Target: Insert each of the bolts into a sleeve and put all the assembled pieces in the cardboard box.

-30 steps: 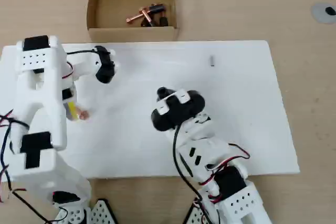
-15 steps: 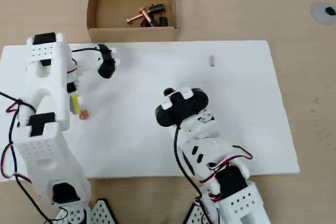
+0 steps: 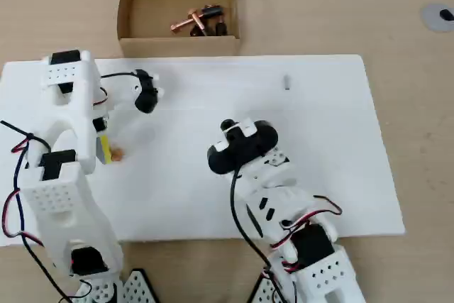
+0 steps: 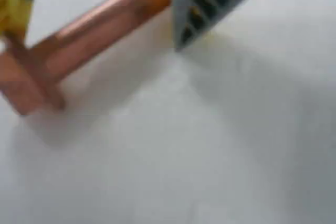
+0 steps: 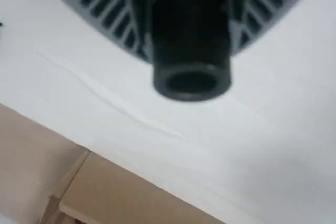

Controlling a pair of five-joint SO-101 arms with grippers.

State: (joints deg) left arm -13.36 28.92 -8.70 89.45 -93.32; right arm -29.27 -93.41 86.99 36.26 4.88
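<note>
White sheet [image 3: 319, 161] covers the bench [image 3: 418, 104]. Left jaws are open around a copper bolt [image 4: 89, 30], shifted slightly toward the right jaws, which remain clamped on a black sleeve [image 5: 191, 35].

There are two arms, the left arm [image 3: 67, 140] and the right arm [image 3: 284, 204], one cardboard box [image 3: 177, 46], one copper bolt [image 4: 94, 30] and one black sleeve [image 5: 191, 40] outside it, one small dark piece [image 3: 286, 82], one white sheet [image 3: 340, 161], one grey disc [image 3: 436, 15], and boxed assembled pieces [image 3: 202, 20] too tangled to count.
</note>
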